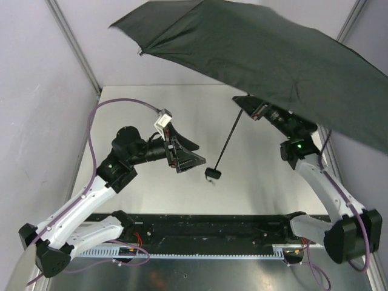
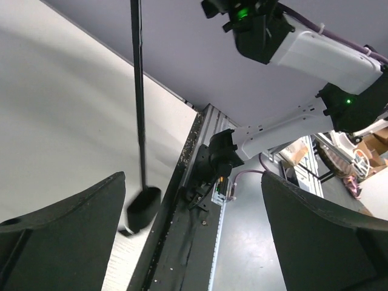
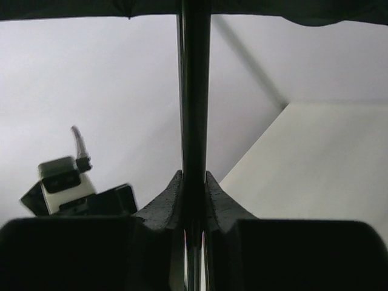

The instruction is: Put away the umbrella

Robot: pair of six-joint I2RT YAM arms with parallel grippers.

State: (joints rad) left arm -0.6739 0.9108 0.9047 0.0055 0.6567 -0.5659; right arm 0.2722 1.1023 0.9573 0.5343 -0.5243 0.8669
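Note:
The umbrella is open. Its dark canopy (image 1: pixel 267 54) spreads across the top of the top view, held up in the air. Its thin shaft (image 1: pixel 229 140) slants down to the small knob handle (image 1: pixel 213 173), which hangs above the table. My right gripper (image 1: pixel 247 104) is shut on the shaft just under the canopy; in the right wrist view the shaft (image 3: pixel 194 91) runs up between the closed fingers (image 3: pixel 165 206). My left gripper (image 1: pixel 193 156) is open and empty, just left of the handle. In the left wrist view the shaft (image 2: pixel 139 91) and handle (image 2: pixel 143 208) sit beside the left finger (image 2: pixel 66 230).
The white table (image 1: pixel 151 194) lies under both arms, with grey walls left and behind and a metal post (image 1: pixel 73 42) at the back left. A black rail (image 1: pixel 200 227) runs along the near edge between the arm bases. A purple cable (image 1: pixel 115 103) loops over the left arm.

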